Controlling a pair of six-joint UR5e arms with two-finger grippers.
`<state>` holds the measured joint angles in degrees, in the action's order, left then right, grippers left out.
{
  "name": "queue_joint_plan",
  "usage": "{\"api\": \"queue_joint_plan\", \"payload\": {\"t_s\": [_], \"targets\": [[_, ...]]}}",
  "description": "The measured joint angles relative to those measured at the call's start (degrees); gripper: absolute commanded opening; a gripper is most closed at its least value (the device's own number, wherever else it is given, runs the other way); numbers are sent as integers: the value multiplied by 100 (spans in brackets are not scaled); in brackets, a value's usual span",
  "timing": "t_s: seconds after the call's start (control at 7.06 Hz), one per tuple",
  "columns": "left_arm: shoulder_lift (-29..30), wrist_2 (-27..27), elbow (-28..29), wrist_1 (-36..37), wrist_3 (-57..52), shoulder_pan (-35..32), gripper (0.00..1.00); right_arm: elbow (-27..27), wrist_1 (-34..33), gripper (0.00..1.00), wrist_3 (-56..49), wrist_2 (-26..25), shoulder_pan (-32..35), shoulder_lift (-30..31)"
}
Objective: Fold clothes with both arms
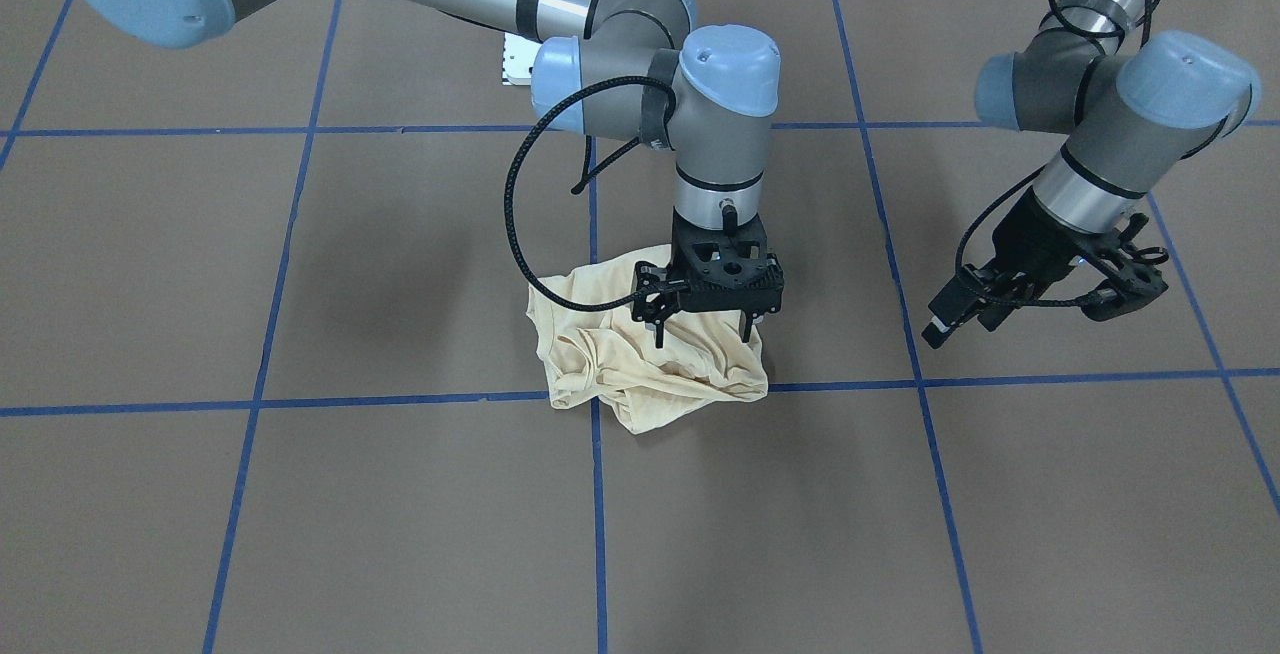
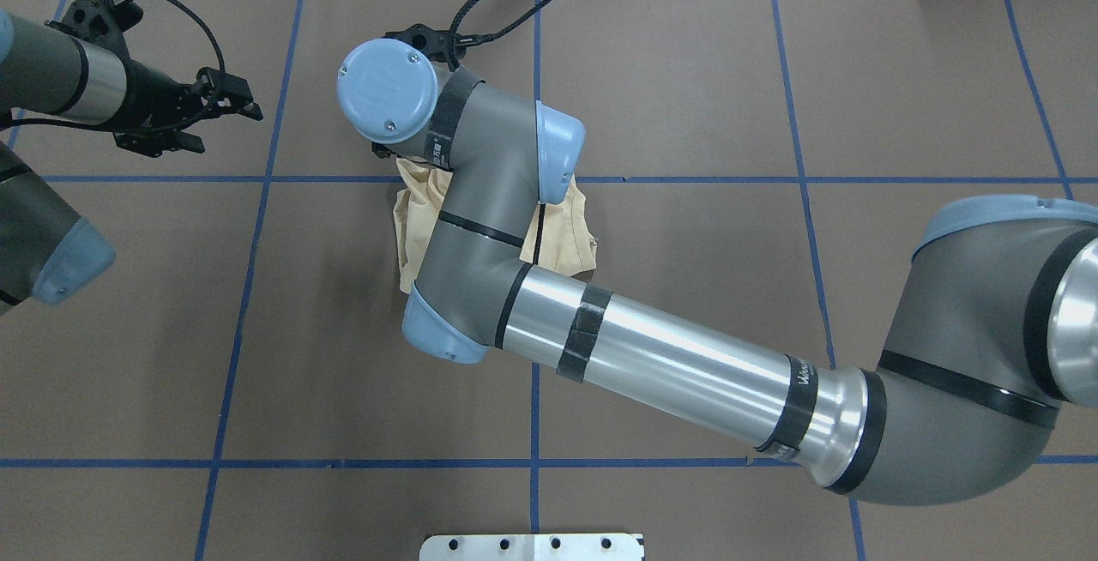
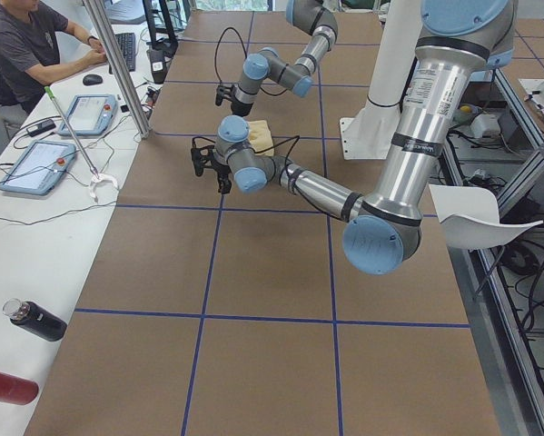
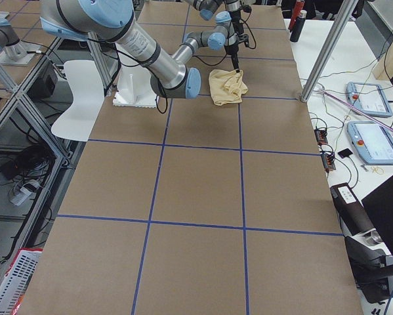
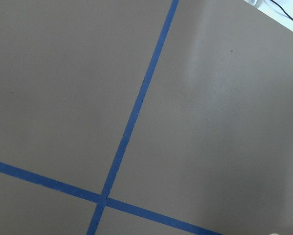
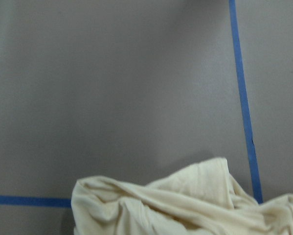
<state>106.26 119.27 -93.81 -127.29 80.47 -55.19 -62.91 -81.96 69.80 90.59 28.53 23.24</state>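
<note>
Cream shirt (image 1: 640,374) bunched, print hidden.

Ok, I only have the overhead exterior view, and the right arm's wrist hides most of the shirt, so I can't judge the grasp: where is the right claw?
Observer: The right claw points down at a tilt over the shirt, jaws apart, tips at the top of the fabric.
Operator: Is the shirt spread out?
Observer: No. The front-facing view shows a crumpled heap lying over a crossing of blue tape lines.
Operator: Is the left claw low too?
Observer: No, the left claw hangs clear above the table, tilted, off to the shirt's side.
</note>
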Motion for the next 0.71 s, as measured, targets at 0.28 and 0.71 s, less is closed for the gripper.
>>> {"api": "queue_joint_plan", "payload": {"t_s": [0.28,0.71], "targets": [[-4,19,8,10,-65,-42,100,-99,-59,99,400,133,-200,238],[-6,24,10,19,-83,-52,100,73,-6,99,488,242,-252,353]]}}
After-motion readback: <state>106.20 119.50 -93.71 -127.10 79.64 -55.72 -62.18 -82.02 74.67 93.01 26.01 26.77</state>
